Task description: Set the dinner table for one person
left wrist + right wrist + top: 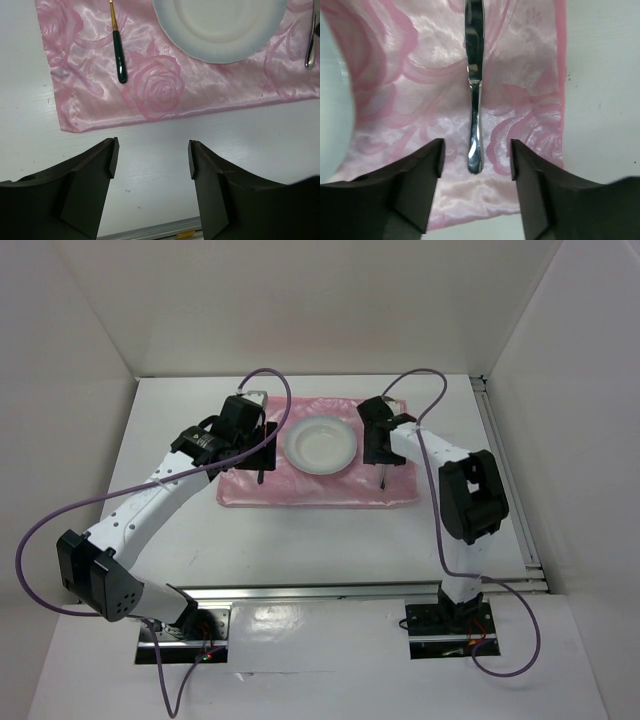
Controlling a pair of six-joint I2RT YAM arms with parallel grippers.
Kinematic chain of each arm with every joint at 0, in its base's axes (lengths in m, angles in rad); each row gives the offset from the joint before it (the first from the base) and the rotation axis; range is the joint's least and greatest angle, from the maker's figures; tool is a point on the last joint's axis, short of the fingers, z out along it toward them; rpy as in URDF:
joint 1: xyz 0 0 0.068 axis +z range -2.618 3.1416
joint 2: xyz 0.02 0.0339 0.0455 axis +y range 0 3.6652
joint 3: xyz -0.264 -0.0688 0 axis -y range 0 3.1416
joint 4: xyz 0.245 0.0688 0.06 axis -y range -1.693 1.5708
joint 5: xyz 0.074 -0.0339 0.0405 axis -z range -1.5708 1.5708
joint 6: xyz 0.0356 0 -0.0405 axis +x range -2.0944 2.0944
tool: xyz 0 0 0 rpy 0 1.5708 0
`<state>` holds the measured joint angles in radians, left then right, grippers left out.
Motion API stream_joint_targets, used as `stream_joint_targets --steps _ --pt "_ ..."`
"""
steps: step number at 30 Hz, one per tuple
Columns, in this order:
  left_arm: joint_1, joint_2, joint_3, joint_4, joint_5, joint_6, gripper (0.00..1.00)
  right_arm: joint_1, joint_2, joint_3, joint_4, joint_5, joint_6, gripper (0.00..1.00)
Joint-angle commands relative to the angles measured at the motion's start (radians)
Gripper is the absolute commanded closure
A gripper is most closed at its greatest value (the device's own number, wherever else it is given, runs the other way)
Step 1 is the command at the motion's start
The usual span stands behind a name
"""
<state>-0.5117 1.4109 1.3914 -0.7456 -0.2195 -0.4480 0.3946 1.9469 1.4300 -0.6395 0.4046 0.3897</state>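
Underneath everything, white table [330,540], bare just below the left gripper [153,159], jaws wide apart and empty. On it, pink mat [330,492], near edge just ahead of those fingers. Centred on mat, white plate [321,445], cut off in both wrist views. Lined up between the spread, empty right gripper [477,159] fingers, silver utensil [474,100], head out of frame. Left of plate, green-handled utensil [120,57], tip cut off.

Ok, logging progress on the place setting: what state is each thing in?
Plate: empty, on mat.
Mat: spread on dinner table.
Green-handled utensil: lying left of plate.
Silver utensil: lying right of plate.
Left pincer: open, empty.
Right pincer: open, over silver utensil.
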Motion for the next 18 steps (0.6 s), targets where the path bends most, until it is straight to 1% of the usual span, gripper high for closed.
stream_joint_targets --steps 1,2,4,5,8,10,11,12,13,16,18 --pt "0.006 -0.016 0.034 0.022 -0.023 -0.001 0.25 -0.003 -0.184 -0.011 0.021 0.036 0.038 0.32" --pt "0.006 -0.016 0.034 0.022 -0.023 -0.001 0.25 -0.003 -0.213 -0.026 0.021 0.046 0.047 0.21" --pt "0.006 -0.016 0.043 0.022 -0.023 -0.001 0.25 -0.014 -0.302 -0.048 0.012 0.074 0.048 0.09" --pt "0.006 -0.016 0.069 0.022 -0.023 -0.001 0.25 -0.039 -0.328 -0.057 -0.005 0.074 0.090 0.01" --pt "0.015 -0.006 0.096 0.022 -0.023 -0.024 0.25 -0.108 -0.439 -0.069 -0.080 0.076 0.208 0.00" --pt "0.015 0.005 0.109 0.022 -0.009 -0.024 0.25 -0.195 -0.532 -0.120 -0.069 0.054 0.225 0.00" --pt "0.015 0.005 0.109 0.022 -0.009 -0.024 0.25 -0.227 -0.558 -0.135 -0.069 0.054 0.236 0.00" --pt "0.025 0.005 0.119 0.022 0.002 -0.035 0.25 -0.288 -0.581 -0.160 -0.069 0.054 0.245 0.00" --pt "0.025 0.005 0.132 0.022 0.012 -0.035 0.25 -0.316 -0.598 -0.160 -0.069 0.043 0.256 0.00" --pt "0.035 0.014 0.161 0.022 0.012 -0.044 0.25 -0.364 -0.643 -0.169 -0.156 0.075 0.330 0.00" --pt "0.035 0.014 0.170 0.022 0.003 -0.055 0.25 -0.364 -0.690 -0.193 -0.157 0.103 0.339 0.00"
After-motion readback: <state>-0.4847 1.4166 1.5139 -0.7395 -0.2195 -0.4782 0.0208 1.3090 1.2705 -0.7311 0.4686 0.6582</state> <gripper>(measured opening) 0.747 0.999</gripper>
